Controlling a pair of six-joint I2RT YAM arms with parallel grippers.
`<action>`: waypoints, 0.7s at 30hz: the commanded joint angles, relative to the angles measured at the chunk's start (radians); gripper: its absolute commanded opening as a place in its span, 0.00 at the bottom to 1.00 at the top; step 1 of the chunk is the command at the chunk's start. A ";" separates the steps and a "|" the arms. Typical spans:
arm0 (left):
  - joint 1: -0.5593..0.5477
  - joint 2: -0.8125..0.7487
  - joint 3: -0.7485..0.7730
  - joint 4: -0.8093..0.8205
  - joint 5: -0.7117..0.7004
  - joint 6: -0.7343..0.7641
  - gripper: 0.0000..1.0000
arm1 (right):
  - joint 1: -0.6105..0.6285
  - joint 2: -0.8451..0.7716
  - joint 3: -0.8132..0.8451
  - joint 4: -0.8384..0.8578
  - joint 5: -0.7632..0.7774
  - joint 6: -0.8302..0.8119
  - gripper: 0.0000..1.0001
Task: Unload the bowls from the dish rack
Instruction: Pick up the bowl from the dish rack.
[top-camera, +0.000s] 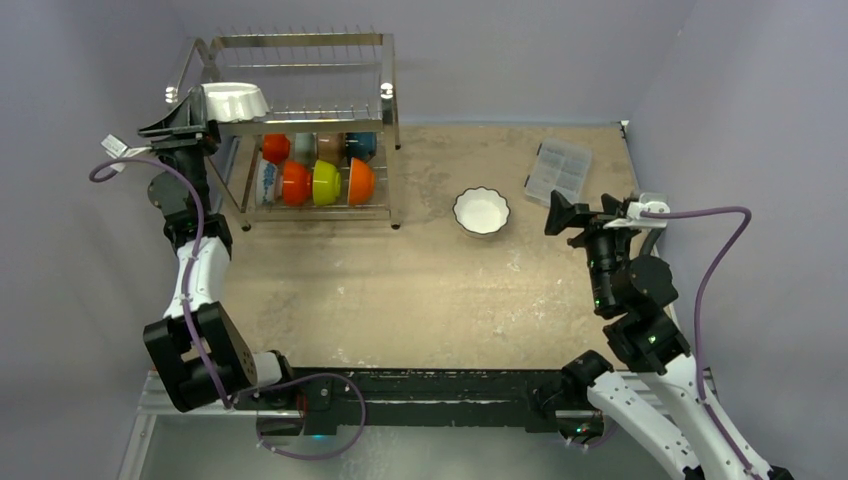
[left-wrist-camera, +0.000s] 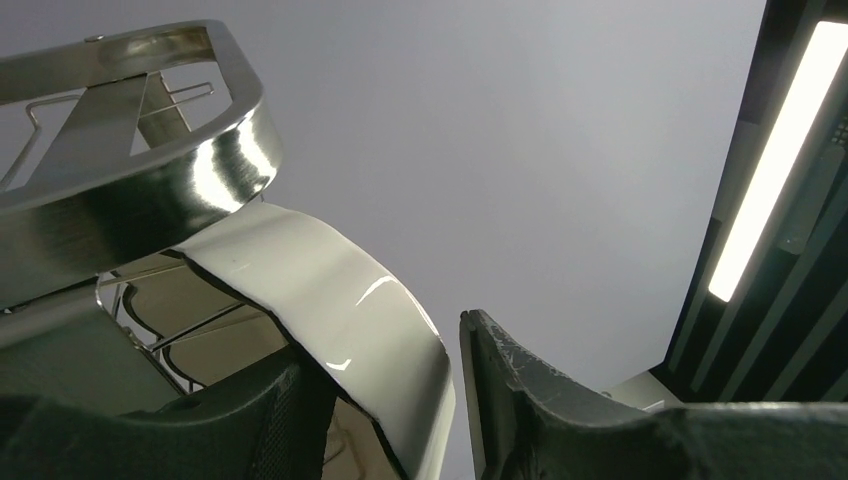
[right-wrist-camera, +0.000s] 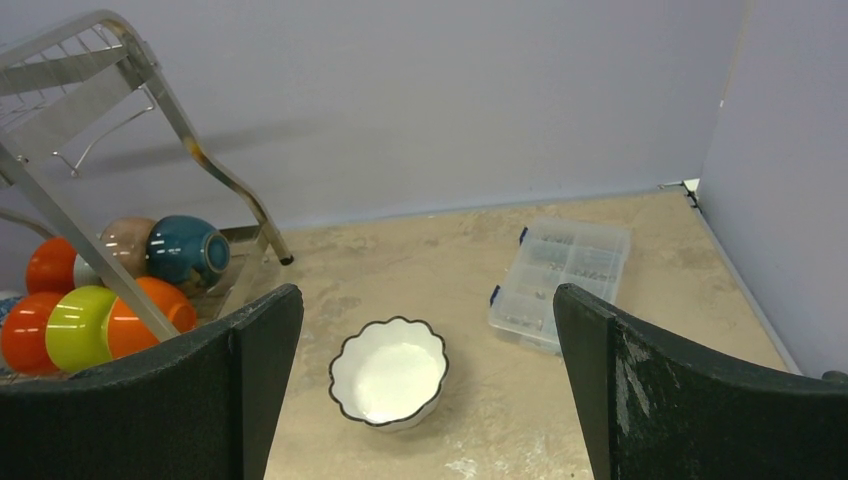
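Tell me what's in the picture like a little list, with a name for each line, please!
Top shelf of the dish rack: one white bowl, its rim between the open fingers of the left gripper
Bottom shelf: bowls on their sides, including an orange bowl, a yellow-green bowl and a teal bowl
Table: a second white bowl sitting upright, with a clear box nearby, not touching
Right gripper: open wide, holding nothing
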 joint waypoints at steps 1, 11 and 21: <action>-0.014 0.019 0.058 0.024 -0.001 -0.027 0.45 | 0.005 -0.018 -0.008 0.046 0.034 -0.019 0.99; -0.037 0.074 0.135 0.074 0.007 -0.035 0.27 | 0.007 -0.028 -0.016 0.048 0.040 -0.021 0.99; -0.055 0.135 0.225 0.128 0.014 -0.057 0.03 | 0.010 -0.037 -0.025 0.051 0.046 -0.026 0.99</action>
